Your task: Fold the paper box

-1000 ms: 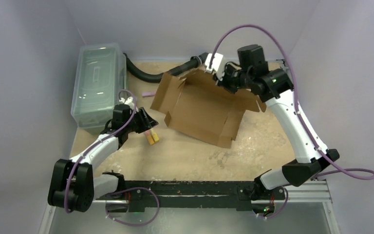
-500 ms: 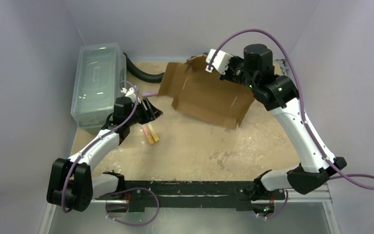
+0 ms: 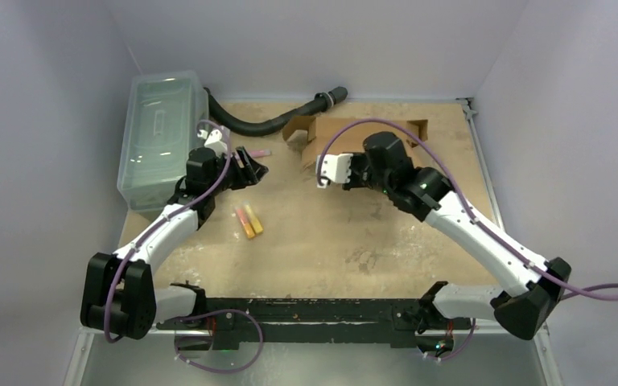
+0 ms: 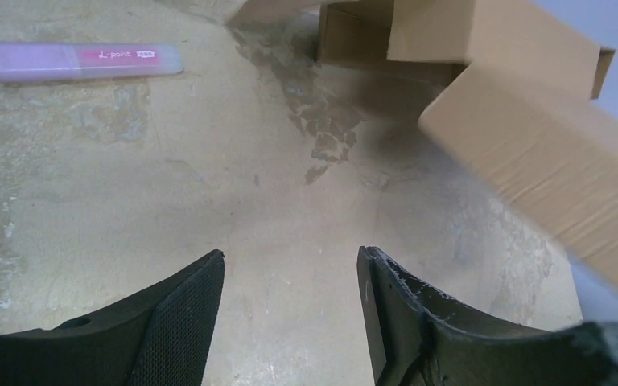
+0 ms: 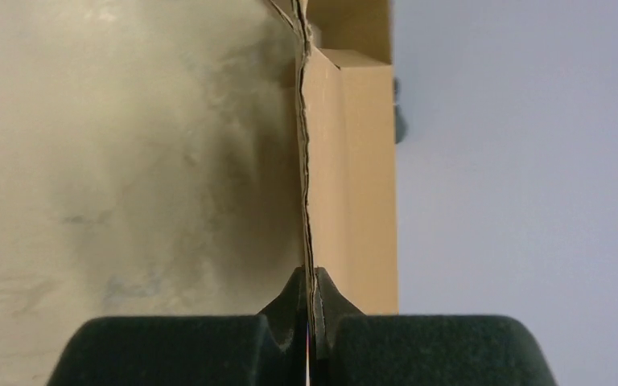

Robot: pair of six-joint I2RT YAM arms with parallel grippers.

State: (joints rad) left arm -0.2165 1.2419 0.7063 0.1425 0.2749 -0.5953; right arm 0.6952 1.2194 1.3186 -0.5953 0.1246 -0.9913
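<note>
Right pincer (image 5: pixel 309 283) clamped on paper box (image 5: pixel 346 177) edge; left pincer (image 4: pixel 290 273) apart, empty; pink marker (image 4: pixel 84 61) reads "point".

Robot lab cell: plain walls (image 3: pixel 306 40) around scuffed table (image 3: pixel 330 241).

Soft even light; faint shadows; paper box (image 4: pixel 531 169) blurred in left wrist view.

The paper box (image 3: pixel 310 137) lies right of the bin (image 3: pixel 161 137), beyond two markers (image 3: pixel 249 220).
</note>
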